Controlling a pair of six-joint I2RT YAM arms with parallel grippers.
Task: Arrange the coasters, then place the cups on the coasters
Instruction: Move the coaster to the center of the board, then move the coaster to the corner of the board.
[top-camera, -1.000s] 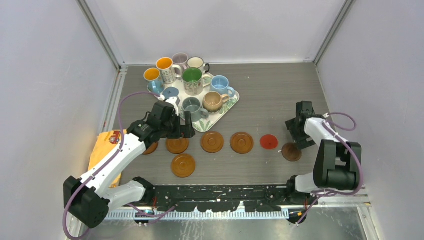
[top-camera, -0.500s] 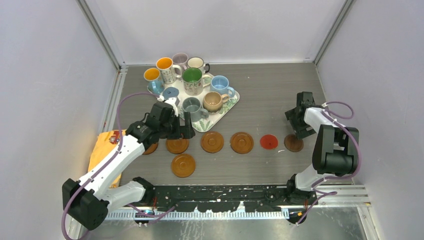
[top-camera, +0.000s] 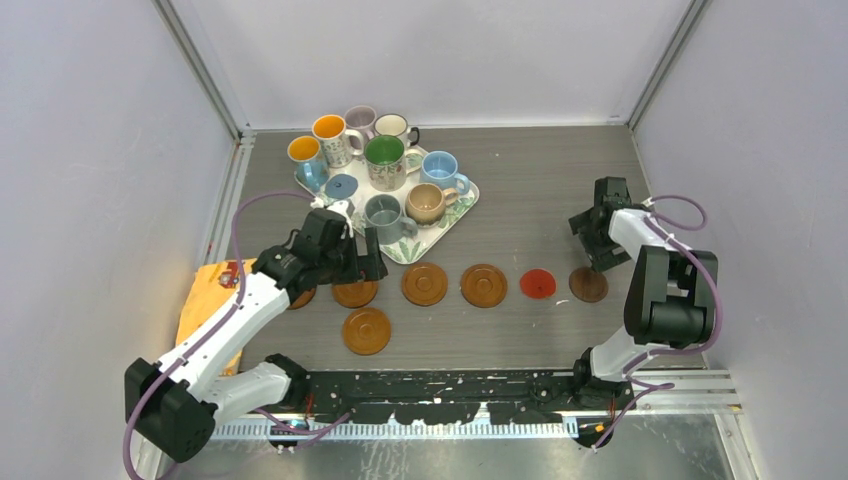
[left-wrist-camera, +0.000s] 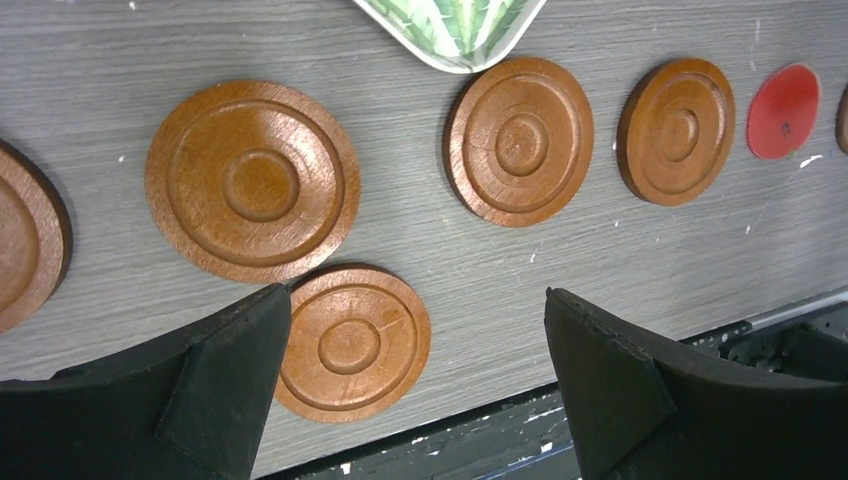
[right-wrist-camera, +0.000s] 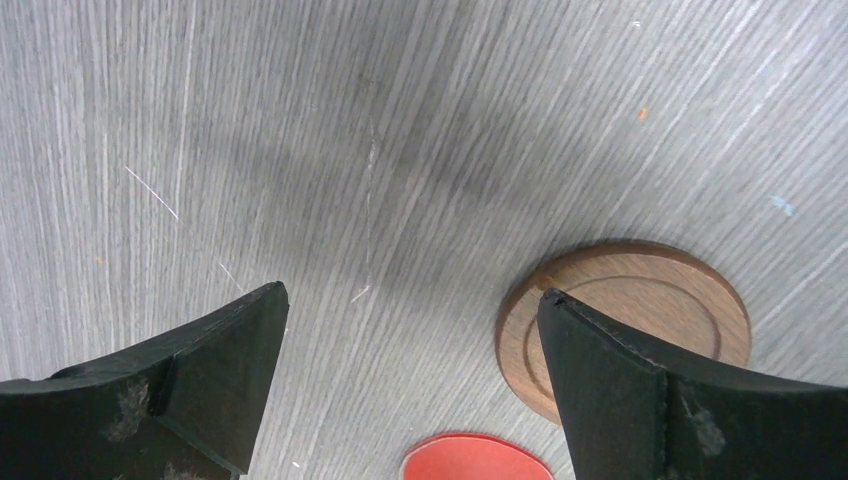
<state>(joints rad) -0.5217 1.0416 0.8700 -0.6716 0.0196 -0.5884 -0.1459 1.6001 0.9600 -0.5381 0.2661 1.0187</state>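
The left gripper (top-camera: 362, 265) hangs well above the table (top-camera: 530, 180), its jaws spread as wide as they go and nothing between them. In its wrist view an odd coaster (left-wrist-camera: 350, 342) shows in the gap between the two fingers (left-wrist-camera: 215, 385), closer to the left one. It lies flat on the table below and is not touched.

This odd coaster sits alone toward the near edge, just in front of the row. The other coasters (top-camera: 424, 283) make a line from left to right across the table, and the leftmost of them is half hidden under the arm. Being round, the odd coaster has no long side, so the jaws may come at it from any angle. What matters is that it lies on the robot's base side of the gripper, and that the left arm is by far the nearer one to it.

The right gripper (top-camera: 597, 258) is also wide and empty, at the other end of the row. The dark brown coaster (top-camera: 588, 285) lies just beside it, apart from the fingers, with the thin red coaster (top-camera: 538, 284) next inward.

The cups (top-camera: 385, 152) are crowded at the far left, on the leaf-patterned tray (top-camera: 415, 250) and at its far side, just behind the left gripper. No cup stands on a coaster yet. I think the arranging is nearly finished, with only the odd coaster to bring into line.
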